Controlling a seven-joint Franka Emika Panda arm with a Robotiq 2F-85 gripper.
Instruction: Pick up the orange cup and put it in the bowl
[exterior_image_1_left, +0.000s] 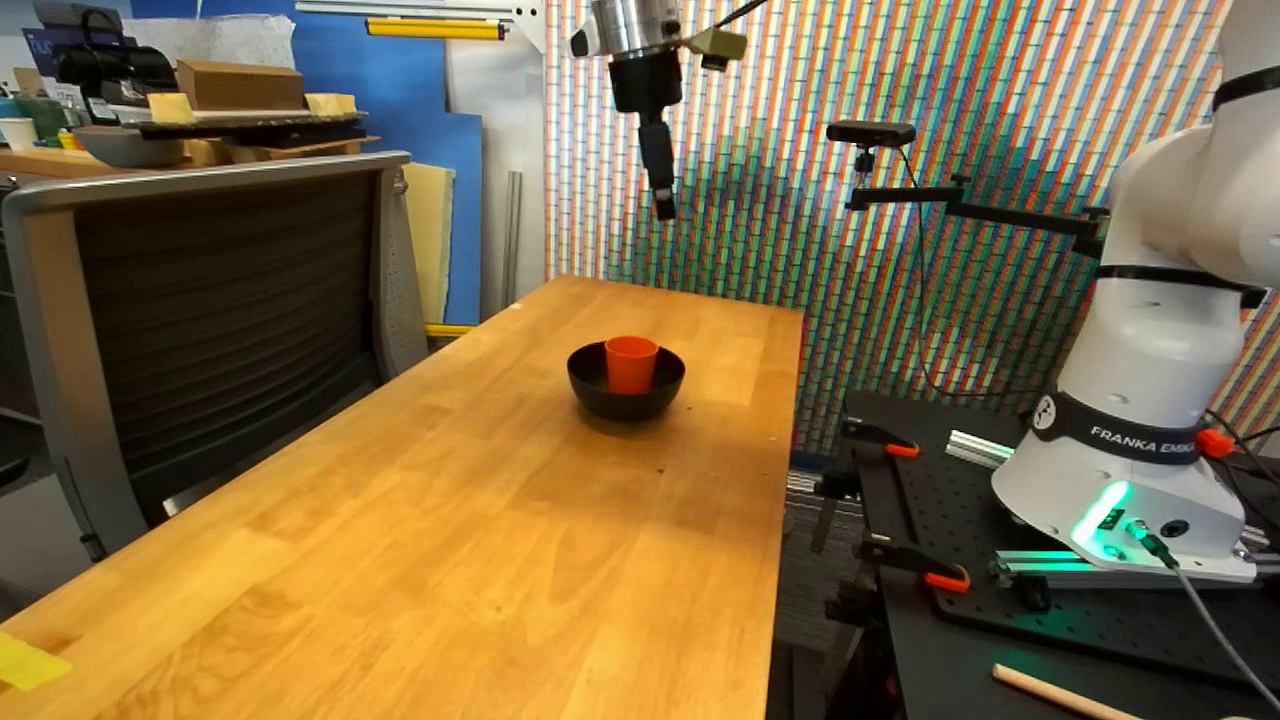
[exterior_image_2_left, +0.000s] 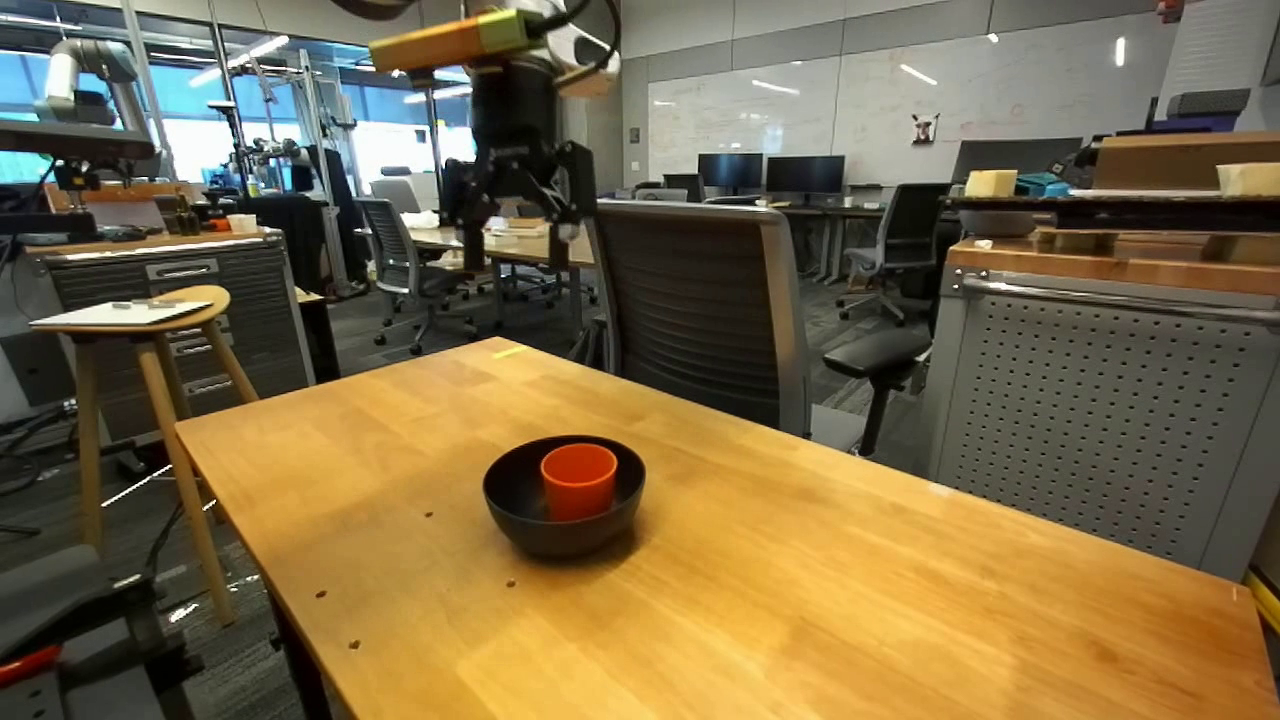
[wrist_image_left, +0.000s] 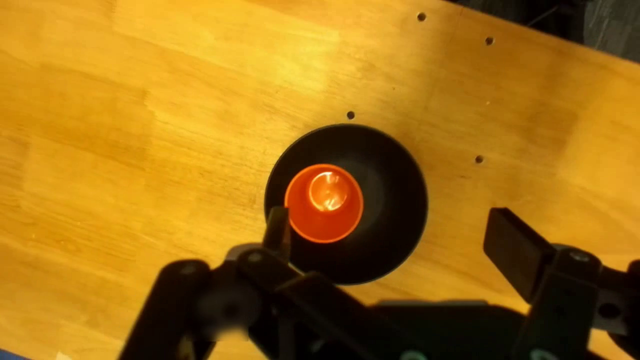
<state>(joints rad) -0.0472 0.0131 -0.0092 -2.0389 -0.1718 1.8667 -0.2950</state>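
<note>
The orange cup (exterior_image_1_left: 631, 366) stands upright inside the black bowl (exterior_image_1_left: 626, 404), which rests on the wooden table. The cup (exterior_image_2_left: 579, 484) and bowl (exterior_image_2_left: 562, 540) also show in an exterior view. In the wrist view the cup (wrist_image_left: 324, 205) sits toward the left side of the bowl (wrist_image_left: 395, 200), and its inside is empty. My gripper (exterior_image_2_left: 516, 250) is open and empty, well above the table. It also shows side-on in an exterior view (exterior_image_1_left: 664, 205). In the wrist view its fingers (wrist_image_left: 389, 215) are wide apart, and the left fingertip overlaps the cup's edge in the picture.
The wooden table (exterior_image_1_left: 480, 520) has yellow tape (exterior_image_1_left: 30, 660) at one end. A chair (exterior_image_1_left: 230, 330) stands along one long side. The arm's base (exterior_image_1_left: 1130, 480) stands on a black bench beside the opposite side. A camera on a bracket (exterior_image_1_left: 870, 133) hangs near the wall.
</note>
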